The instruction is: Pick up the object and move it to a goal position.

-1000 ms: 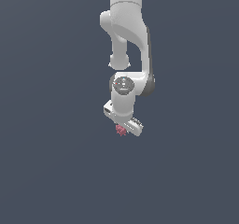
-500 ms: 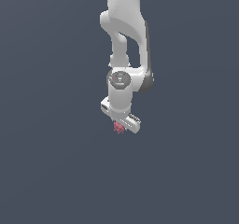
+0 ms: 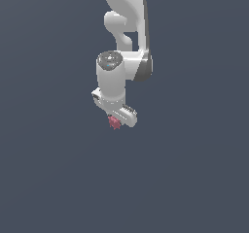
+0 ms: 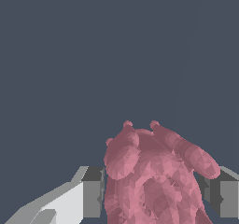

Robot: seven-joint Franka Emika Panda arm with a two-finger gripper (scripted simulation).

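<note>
- On the exterior view's left there is only flat, dark grey-blue background, with no edge or marking I can pick out.
- Near the middle, the white arm [image 3: 124,42] hangs down from the top of the picture, bends at a rounded joint with a grey cap, and ends in a wrist pointing downward.
- Under the wrist sits the gripper [image 3: 116,121], its pale body tilted so that the end toward the exterior view's right sits lower.
- The object [image 3: 115,123], a small pinkish-red lumpy thing, pokes out just beneath the gripper and is far smaller than it.
- In the wrist view the object [image 4: 154,176] fills the gap between the two grey fingers [image 4: 92,192], touching both, so the fingers are wide apart around it and hold it.
- The object looks clear of any surface, carried in mid-air.
- Toward the exterior view's right there is again plain dark background.
</note>
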